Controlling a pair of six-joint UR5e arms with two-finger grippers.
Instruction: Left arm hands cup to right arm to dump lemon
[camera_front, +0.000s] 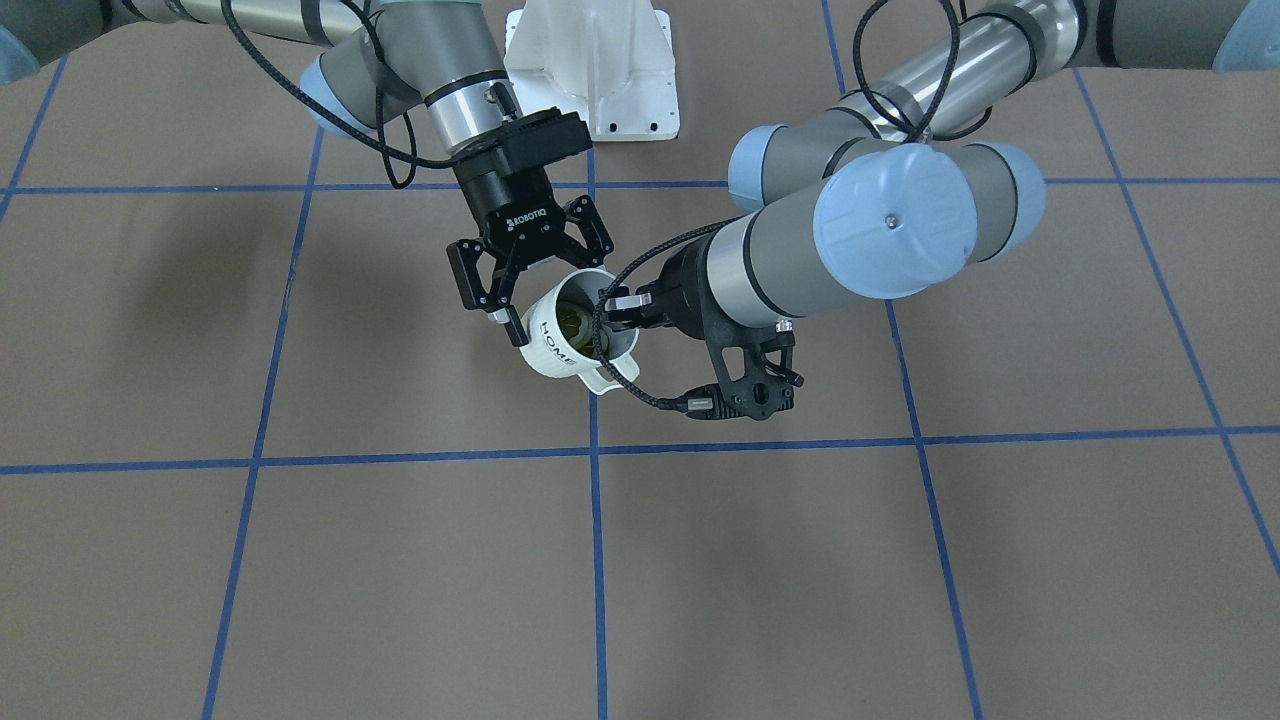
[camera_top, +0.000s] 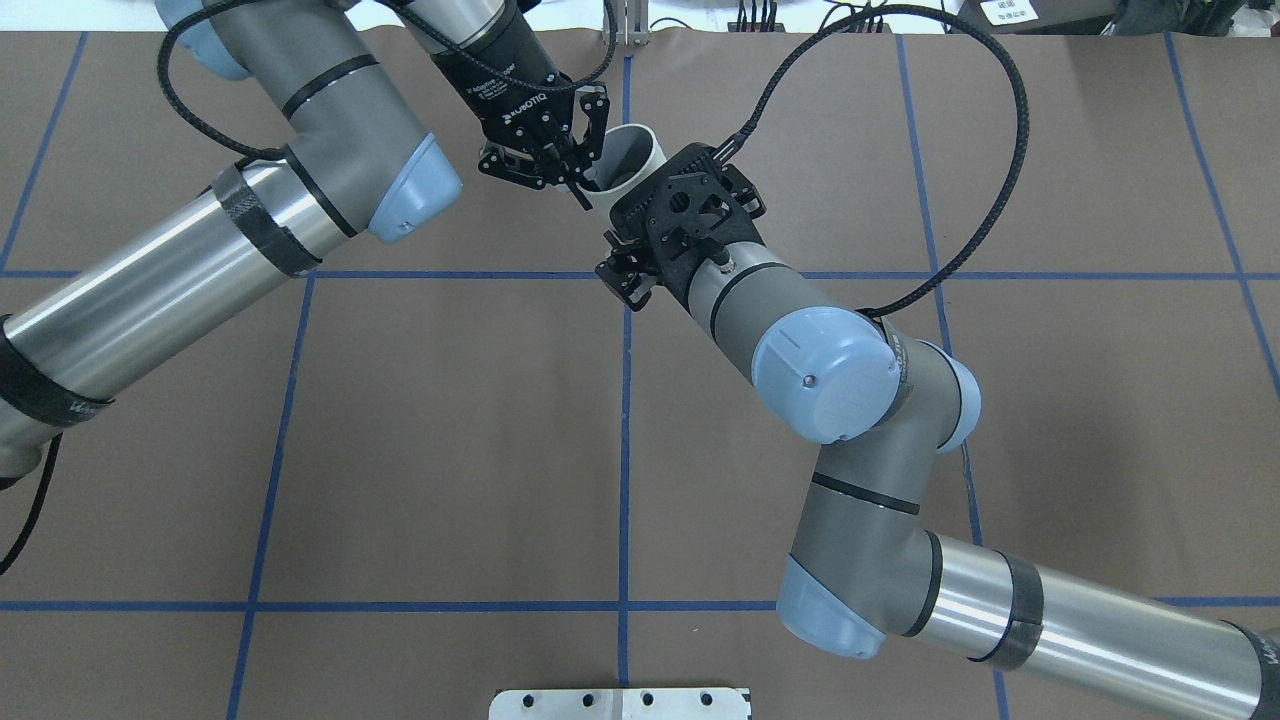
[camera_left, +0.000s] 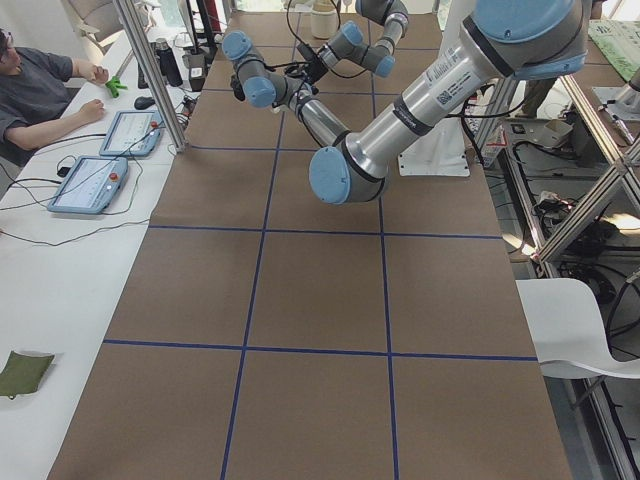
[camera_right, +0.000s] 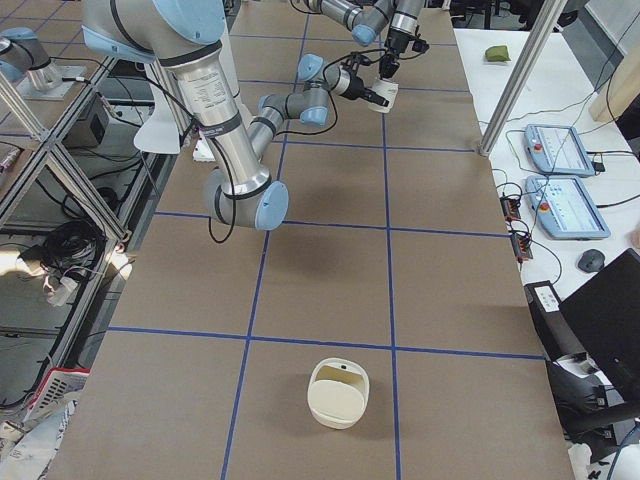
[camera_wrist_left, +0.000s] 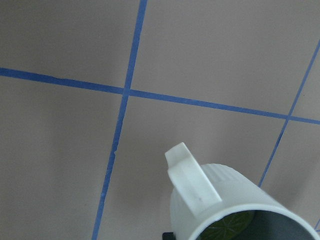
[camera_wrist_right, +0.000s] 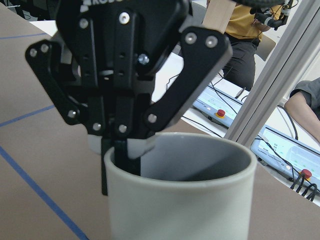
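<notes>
The white cup (camera_front: 555, 350) with black "HOME" lettering hangs tilted above the table, with its mouth open to the front-facing view. The yellow-green lemon (camera_front: 572, 322) lies inside it and also shows in the left wrist view (camera_wrist_left: 227, 226). My left gripper (camera_front: 622, 302) is shut on the cup's rim. In the right wrist view, one of its fingers (camera_wrist_right: 122, 155) is inside the cup (camera_wrist_right: 175, 200). My right gripper (camera_front: 553, 290) is open and straddles the cup, with one finger beside its wall and the other above the rim. In the overhead view its camera mount (camera_top: 690, 200) hides its fingers.
The brown table (camera_front: 400, 580) carries a blue tape grid. The white robot base (camera_front: 590, 70) stands at the table's robot side. A cream basket-like container (camera_right: 338, 395) sits on the table near its right end. Operators and tablets (camera_left: 85, 185) are at a side table.
</notes>
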